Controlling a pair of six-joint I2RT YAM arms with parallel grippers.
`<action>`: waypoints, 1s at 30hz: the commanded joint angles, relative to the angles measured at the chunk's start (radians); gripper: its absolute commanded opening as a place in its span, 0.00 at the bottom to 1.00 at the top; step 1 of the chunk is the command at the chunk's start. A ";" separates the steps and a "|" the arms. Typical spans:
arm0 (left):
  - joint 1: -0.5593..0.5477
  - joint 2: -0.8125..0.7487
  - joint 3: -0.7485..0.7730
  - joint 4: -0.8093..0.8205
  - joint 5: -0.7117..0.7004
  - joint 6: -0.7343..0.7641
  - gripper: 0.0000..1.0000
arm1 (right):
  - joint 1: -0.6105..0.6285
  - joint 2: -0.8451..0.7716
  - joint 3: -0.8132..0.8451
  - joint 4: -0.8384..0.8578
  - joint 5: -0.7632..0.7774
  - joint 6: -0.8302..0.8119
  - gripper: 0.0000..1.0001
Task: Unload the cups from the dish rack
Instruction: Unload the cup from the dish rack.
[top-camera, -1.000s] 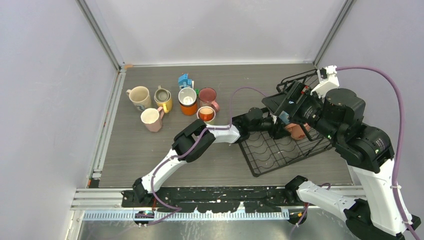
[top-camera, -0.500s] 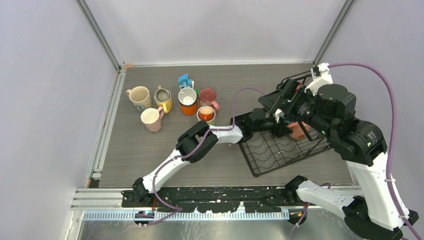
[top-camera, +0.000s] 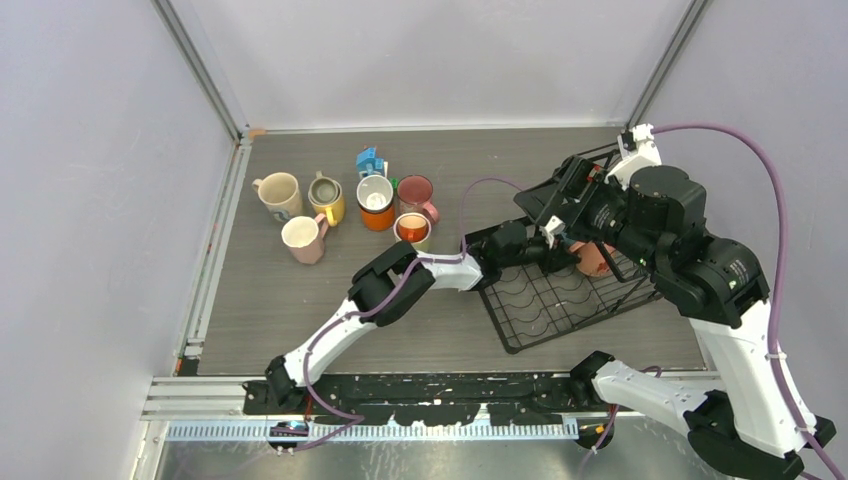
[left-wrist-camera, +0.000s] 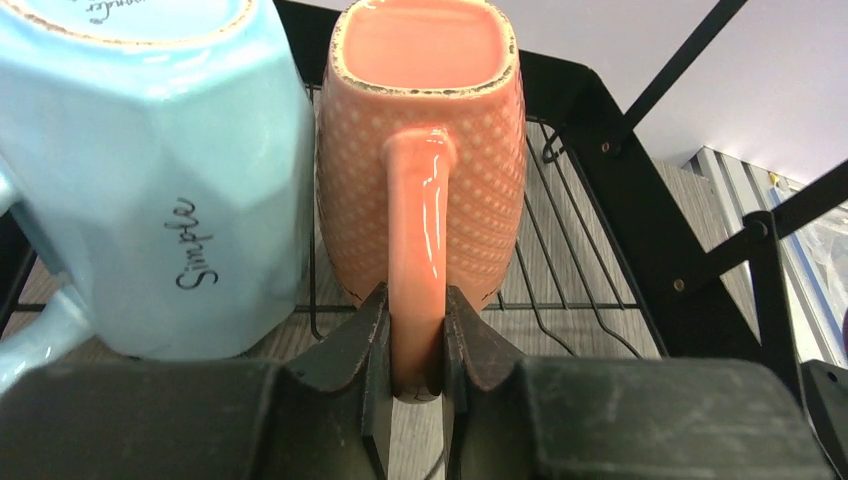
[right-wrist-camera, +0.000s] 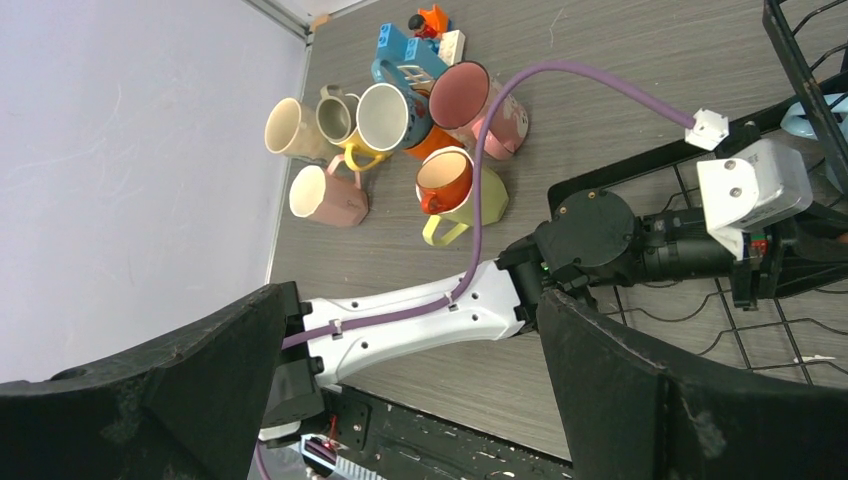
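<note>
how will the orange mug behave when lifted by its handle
The orange mug looks like thick glazed ceramic: probably rigid, fairly heavy. Its glossy handle may pivot between the jaws. It could clink the blue mug beside it.

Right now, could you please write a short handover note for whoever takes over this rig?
Left gripper: shut on the handle of the salmon cup, which stands in the dish rack, not yet lifted.
Right gripper: open and empty, held above the rack.
Done: nine cups stand grouped on the far left of the table.
Left: lift the salmon cup out and set it with the group, then take the light blue cup beside it. The arms hide part of the rack, so check it for more.
</note>
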 joint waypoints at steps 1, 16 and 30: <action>-0.023 -0.115 -0.085 0.057 0.001 0.002 0.00 | 0.004 0.004 -0.002 0.042 0.012 -0.007 1.00; -0.029 -0.391 -0.414 0.117 -0.060 0.029 0.00 | 0.004 0.037 0.027 0.052 0.057 -0.018 1.00; -0.007 -0.638 -0.670 0.144 -0.243 -0.034 0.00 | 0.005 0.063 0.019 0.072 0.072 -0.009 1.00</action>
